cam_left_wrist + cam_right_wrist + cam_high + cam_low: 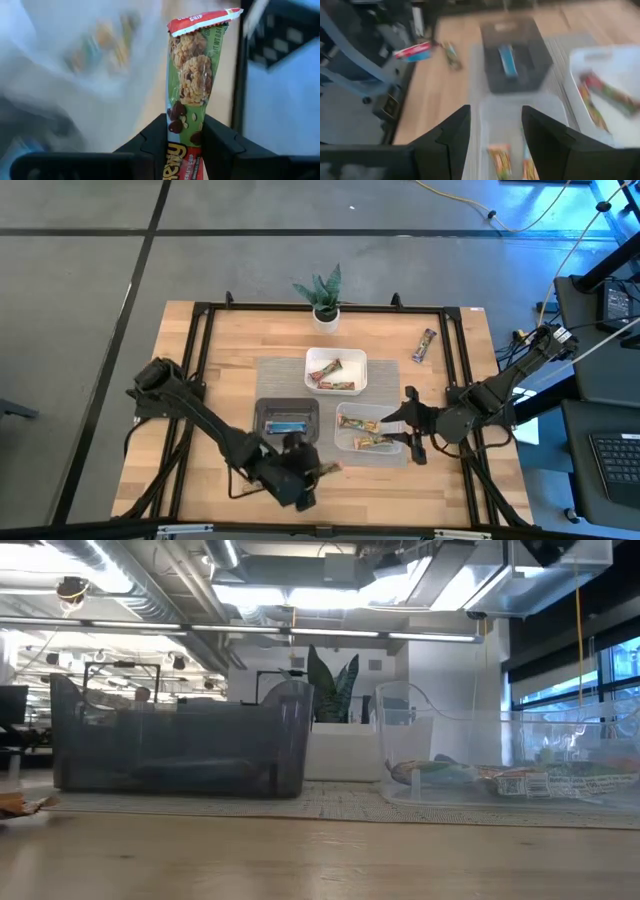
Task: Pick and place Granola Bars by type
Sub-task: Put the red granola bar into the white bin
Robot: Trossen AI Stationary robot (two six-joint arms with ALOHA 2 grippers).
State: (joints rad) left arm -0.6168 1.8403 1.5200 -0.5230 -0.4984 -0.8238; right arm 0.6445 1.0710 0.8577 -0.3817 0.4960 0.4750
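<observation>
Green bar [190, 75] pinched in left claw [185, 145] — right claw [495, 132] agape over clear tray [343, 442].

We observe a grey floor [250, 250] around the wooden desk [230, 350], crossed by dark seams; a yellow cable [470, 205] runs over it beyond the desk; a keyboard [612, 457] sits at the right edge; in the low view, ceiling light strips [330, 632] glow overhead, and windows [610, 680] line the right wall.

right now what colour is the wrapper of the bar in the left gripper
Green with red ends on the granola bar, clearest in the left wrist view.
</observation>
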